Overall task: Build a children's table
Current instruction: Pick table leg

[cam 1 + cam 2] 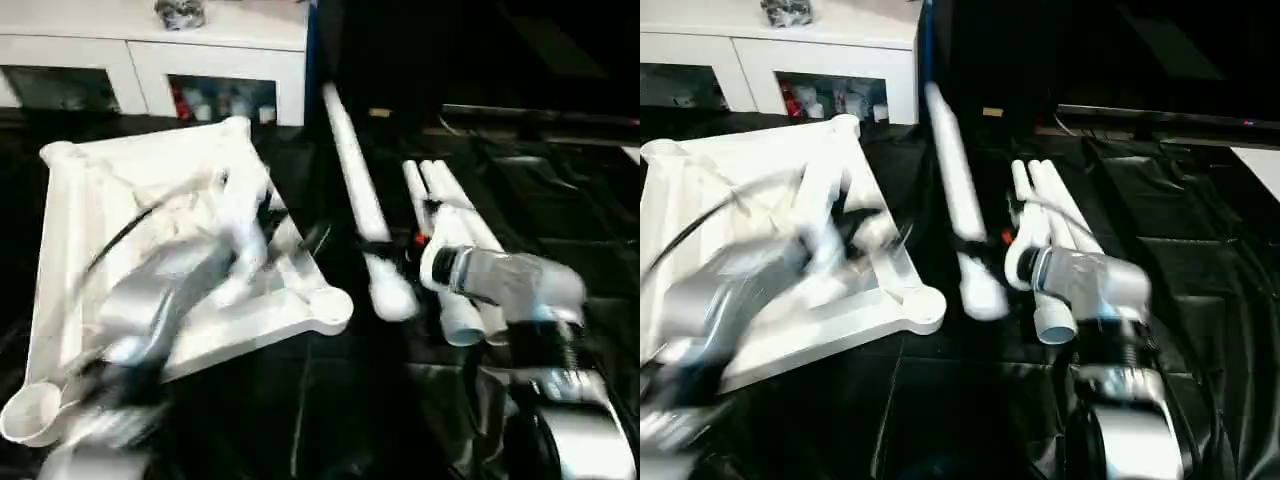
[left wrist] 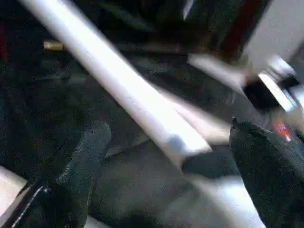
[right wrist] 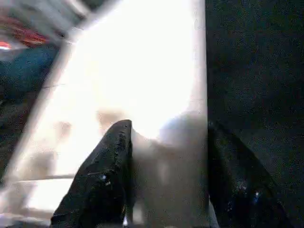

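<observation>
The white table top [image 1: 95, 200] lies underside up on the left, ribs and round corner sockets [image 1: 328, 308] showing. My left gripper [image 1: 292, 228] hovers at its right edge, open, fingers [image 2: 80, 161] wide apart with nothing between them. One white leg [image 1: 355, 185] is held slanted above the cloth just right of the top; the left wrist view looks along this leg [image 2: 118, 80]. Further right lies a bundle of legs [image 1: 455, 225]. My right gripper [image 3: 168, 126] is shut on the slanted leg, a black finger [image 3: 107, 180] on each side of the tube.
The table top and the bundle rest on a black-draped work surface [image 1: 330, 400]. A white cabinet [image 1: 150, 50] with open shelves stands behind the table top. A dark flat object [image 1: 1160, 115] lies along the back right edge.
</observation>
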Motion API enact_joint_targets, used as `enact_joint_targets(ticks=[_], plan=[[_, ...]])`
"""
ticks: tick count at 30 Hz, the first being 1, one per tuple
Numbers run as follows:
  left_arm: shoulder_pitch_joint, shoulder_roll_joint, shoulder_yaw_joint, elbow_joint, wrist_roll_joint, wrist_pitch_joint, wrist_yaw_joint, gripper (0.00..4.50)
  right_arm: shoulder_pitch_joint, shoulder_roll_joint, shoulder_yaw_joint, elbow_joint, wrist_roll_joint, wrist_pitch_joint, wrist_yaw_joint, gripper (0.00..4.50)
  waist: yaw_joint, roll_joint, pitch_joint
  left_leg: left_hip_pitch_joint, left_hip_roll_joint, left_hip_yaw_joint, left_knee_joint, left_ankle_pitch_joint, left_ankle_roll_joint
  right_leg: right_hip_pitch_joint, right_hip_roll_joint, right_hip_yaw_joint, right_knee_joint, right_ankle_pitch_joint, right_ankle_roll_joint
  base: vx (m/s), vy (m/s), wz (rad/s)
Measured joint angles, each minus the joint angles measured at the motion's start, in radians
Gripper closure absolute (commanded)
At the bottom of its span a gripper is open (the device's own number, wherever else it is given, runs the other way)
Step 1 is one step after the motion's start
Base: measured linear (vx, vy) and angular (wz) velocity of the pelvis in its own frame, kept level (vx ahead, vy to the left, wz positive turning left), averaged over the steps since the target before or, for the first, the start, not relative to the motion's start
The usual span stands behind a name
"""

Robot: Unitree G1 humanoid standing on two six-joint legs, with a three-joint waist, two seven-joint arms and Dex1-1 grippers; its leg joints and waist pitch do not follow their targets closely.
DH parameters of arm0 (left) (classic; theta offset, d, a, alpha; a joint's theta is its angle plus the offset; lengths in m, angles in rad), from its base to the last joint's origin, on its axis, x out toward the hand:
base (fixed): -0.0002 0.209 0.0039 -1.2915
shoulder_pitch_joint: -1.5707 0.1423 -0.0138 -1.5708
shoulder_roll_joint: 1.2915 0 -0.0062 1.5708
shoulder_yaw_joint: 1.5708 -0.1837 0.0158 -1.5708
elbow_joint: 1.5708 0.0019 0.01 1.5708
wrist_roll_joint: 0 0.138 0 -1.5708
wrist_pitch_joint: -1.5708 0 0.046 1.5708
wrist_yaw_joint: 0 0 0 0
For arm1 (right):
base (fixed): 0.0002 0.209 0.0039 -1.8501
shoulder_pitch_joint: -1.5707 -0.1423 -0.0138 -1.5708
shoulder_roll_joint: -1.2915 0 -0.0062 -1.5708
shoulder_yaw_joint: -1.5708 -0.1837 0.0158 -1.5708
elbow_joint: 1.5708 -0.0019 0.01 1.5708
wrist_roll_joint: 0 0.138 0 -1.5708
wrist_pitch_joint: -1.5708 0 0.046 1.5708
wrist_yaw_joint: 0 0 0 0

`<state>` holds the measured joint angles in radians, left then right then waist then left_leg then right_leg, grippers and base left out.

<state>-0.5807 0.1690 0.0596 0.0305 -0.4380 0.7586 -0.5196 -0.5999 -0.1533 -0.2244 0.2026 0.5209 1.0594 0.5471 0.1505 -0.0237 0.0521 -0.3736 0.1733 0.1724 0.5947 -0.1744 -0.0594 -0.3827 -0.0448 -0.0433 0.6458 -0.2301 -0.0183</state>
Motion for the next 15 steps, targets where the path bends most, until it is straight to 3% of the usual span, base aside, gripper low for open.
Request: enact_joint_targets(ticks=[8, 14, 15], plan=[[-0.111, -0.152, 0.191, 0.048, -0.233, 0.163, 0.127, 0.0, 0.128, -0.05, 0.044, -0.253, 0.125, 0.001, 0.166, 2.65, 0.006, -0.001, 0.001, 0.0, 0.0, 0.0, 0.0, 0.0, 0.0, 0.0, 0.0, -0.001, -0.001, 0.0, 0.0, 0.0, 0.0, 0.0], [-0.131, -0.184, 0.207, 0.016, -0.279, 0.224, 0.167, 0.0, 0.133, -0.06, 0.052, -0.321, 0.161, 0.001, 0.203, 2.65, 0.011, -0.001, 0.001, 0.0, 0.0, 0.0, 0.0, 0.0, 0.0, 0.0, 0.0, -0.001, -0.001, 0.0, 0.0, 0.0, 0.0, 0.0], [-0.131, -0.189, 0.213, 0.014, -0.287, 0.233, 0.178, 0.18, 0.137, -0.065, 0.058, -0.322, 0.162, 0.001, 0.203, 2.65, 0.012, -0.001, 0.001, 0.0, 0.0, 0.0, 0.0, 0.0, 0.0, 0.0, 0.0, -0.001, -0.001, 0.0, 0.0, 0.0, 0.0, 0.0]])
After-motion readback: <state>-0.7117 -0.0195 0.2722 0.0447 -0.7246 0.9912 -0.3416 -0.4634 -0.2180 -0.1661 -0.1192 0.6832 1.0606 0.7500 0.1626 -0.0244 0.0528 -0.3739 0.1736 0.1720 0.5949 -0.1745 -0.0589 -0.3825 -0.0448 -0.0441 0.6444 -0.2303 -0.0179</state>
